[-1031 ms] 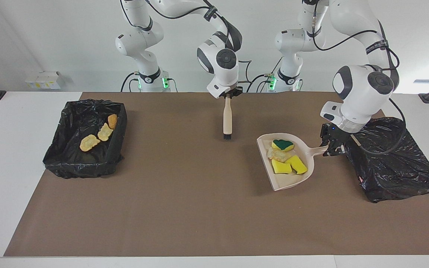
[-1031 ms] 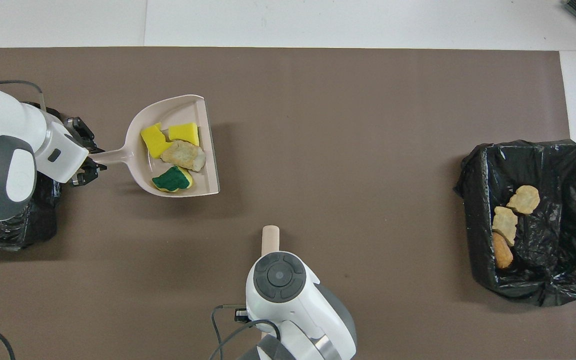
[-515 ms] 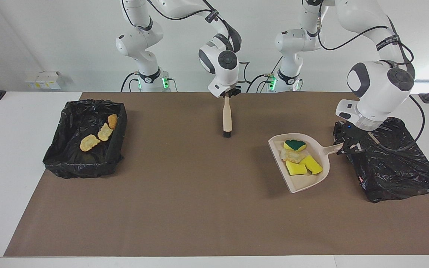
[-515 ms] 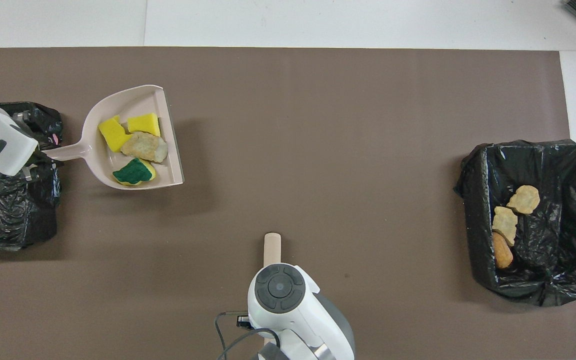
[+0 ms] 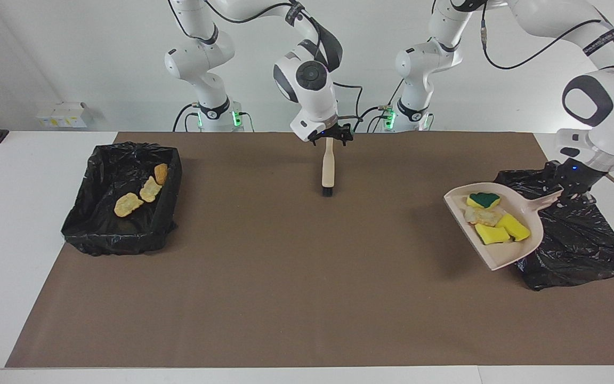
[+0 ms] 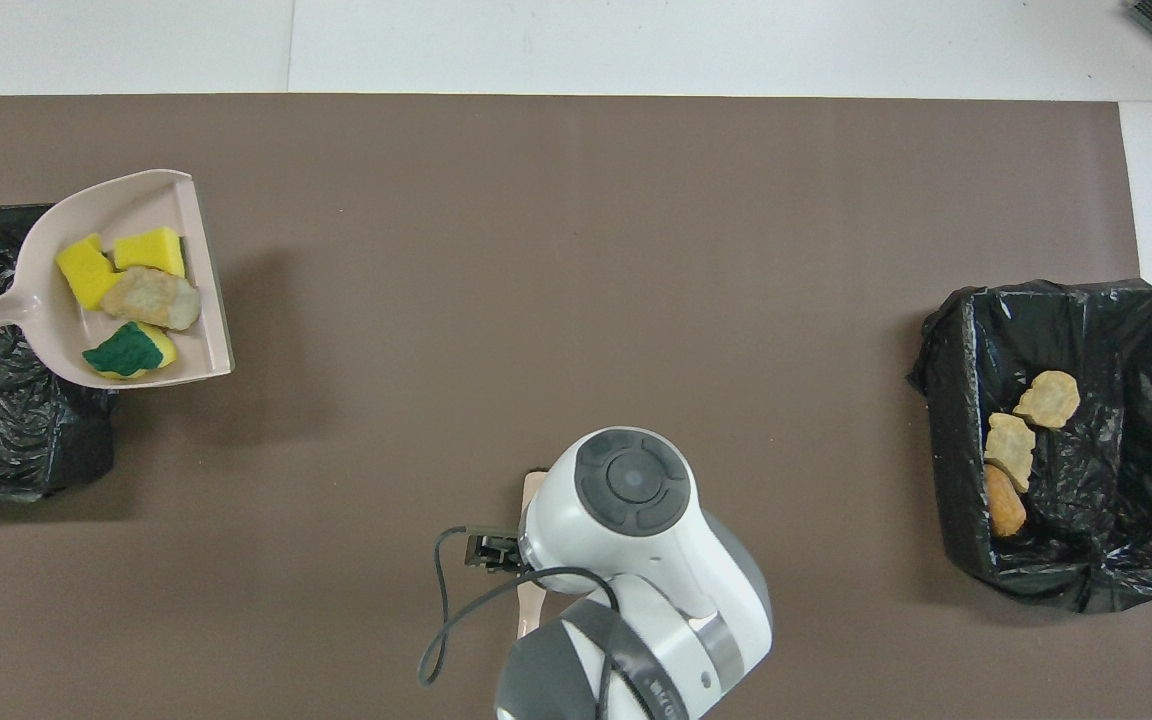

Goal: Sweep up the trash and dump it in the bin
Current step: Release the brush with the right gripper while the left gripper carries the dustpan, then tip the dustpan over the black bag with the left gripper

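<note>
A brown mat (image 5: 285, 298) covers most of a white table (image 5: 14, 213), and a plain white wall runs along the robots' end of it. Small white boxes (image 5: 62, 113) sit by that wall at the right arm's end.

A black-lined bin (image 5: 99, 234) stands open on the mat toward the right arm's end, with three tan crusty chunks (image 5: 150, 189) lying in it. A second black-bagged bin (image 5: 579, 250) sits at the left arm's end.

The left gripper (image 5: 571, 186) is clamped on the handle of a beige dustpan (image 5: 499, 256). It holds the pan raised and tilted over the edge of this second bin that faces mid-table. The rest of the trash rides in the pan. A green-topped sponge piece (image 5: 483, 200) lies there beside a tan chunk (image 5: 482, 215) and two yellow sponge pieces (image 5: 499, 232), all bunched together.

A beige brush (image 5: 328, 170) lies mid-table, close to the robots, with its handle toward them and its dark bristles pointing away. The right gripper (image 5: 330, 136) is over the brush with its fingers apart. Whether they touch the handle cannot be told. In the overhead view this arm's wrist hides most of the brush.
</note>
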{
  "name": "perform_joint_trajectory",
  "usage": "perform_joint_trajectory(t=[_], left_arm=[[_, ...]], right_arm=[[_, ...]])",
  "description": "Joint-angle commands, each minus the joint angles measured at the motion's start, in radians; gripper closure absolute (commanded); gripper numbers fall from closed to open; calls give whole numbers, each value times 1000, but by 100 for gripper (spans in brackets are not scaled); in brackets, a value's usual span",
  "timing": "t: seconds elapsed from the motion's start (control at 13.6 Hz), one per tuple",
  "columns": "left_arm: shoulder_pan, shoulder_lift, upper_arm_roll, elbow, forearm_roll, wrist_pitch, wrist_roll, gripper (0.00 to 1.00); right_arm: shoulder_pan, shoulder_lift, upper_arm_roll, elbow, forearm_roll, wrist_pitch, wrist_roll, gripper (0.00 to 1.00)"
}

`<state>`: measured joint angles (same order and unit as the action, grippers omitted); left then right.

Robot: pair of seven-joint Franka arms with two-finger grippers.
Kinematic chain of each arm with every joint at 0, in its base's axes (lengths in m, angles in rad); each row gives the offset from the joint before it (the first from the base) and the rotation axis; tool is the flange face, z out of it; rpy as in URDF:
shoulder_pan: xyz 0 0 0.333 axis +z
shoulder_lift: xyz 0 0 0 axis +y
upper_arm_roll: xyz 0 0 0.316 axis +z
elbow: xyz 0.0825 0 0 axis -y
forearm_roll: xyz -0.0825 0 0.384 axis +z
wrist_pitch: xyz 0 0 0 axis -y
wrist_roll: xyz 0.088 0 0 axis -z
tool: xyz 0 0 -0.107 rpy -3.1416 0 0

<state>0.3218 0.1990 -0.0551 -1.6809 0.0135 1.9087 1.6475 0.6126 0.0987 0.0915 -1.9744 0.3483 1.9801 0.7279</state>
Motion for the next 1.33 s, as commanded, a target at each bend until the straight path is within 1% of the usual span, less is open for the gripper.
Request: perform_joint_trajectory(t=[0.0,0.15,0.29,0.37,0.52,0.66,0.81,0.96,1.1,1.25], left_arm=[[62,77,-14,147,10,-65,112,100],[91,95,-12,182,61,-77,199,100],[126,99,-12,191,79,-73,245,100],[134,99,-11,194,83,-68,262,100],[157,109,-11,222,117,-77,284,100],[181,144,-11,294,140,-111,314,100],[194,187,-5,374,167,-135,351,100],[200,194,-6,388,219,-116,364,100],[198,197,-3,400,284,-96,362,100],[183,203,0,395,391,-28,361,100]], right_arm=[[-115,-8,5,75,-104,-75,-30,0],[-192,-7,5,135,-194,-127,-86,0],[-250,-8,4,179,-308,-165,-132,0],[-298,-8,4,216,-352,-196,-175,0],[-399,-8,4,302,-368,-295,-348,0],[-476,-10,1,359,-373,-400,-503,0],[-533,-11,-1,402,-396,-509,-609,0],[-568,-10,-1,489,-411,-587,-639,0],[-596,-11,-1,508,-417,-609,-640,0],[-597,-26,0,505,-411,-598,-633,0]])
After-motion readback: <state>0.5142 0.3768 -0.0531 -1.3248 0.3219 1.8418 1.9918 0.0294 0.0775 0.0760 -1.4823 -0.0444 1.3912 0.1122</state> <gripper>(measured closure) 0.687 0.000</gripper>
